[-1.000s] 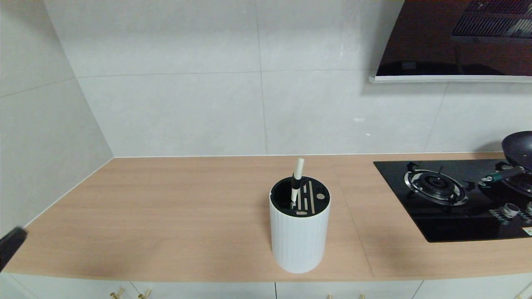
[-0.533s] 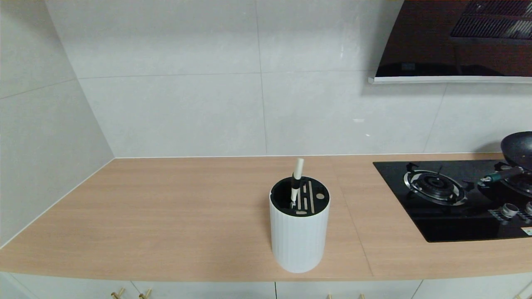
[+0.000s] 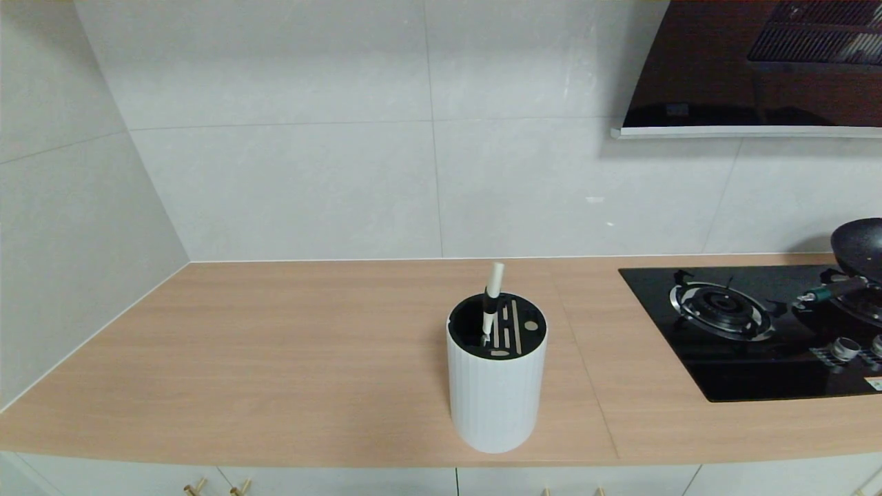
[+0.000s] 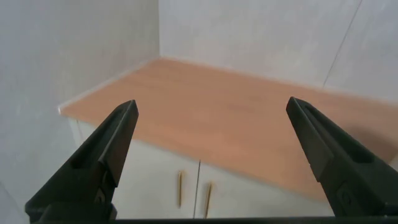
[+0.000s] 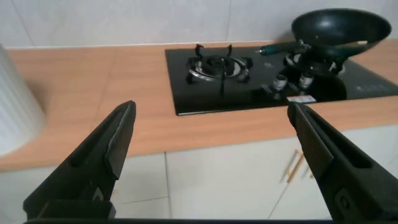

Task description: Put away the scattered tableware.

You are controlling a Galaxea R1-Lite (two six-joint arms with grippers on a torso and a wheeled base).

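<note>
A white ribbed cylindrical holder (image 3: 496,386) with a black slotted top stands near the front edge of the wooden counter (image 3: 289,358). A utensil with a cream handle (image 3: 493,289) stands tilted in one of its openings. The holder's white side (image 5: 15,106) also shows in the right wrist view. My left gripper (image 4: 211,112) is open with nothing between its fingers, held off the counter's front left corner, in front of the cabinet doors. My right gripper (image 5: 214,115) is open and empty, held in front of the counter's edge, facing the stove.
A black gas stove (image 3: 751,331) lies at the right, with a dark wok (image 3: 858,248) on its far burner; both show in the right wrist view as stove (image 5: 261,81) and wok (image 5: 339,28). A range hood (image 3: 751,69) hangs above. Tiled walls close the back and left.
A dark piece of my left arm that showed at the head view's lower left edge a second ago has dropped out of that view. The holder and utensil have not moved.
</note>
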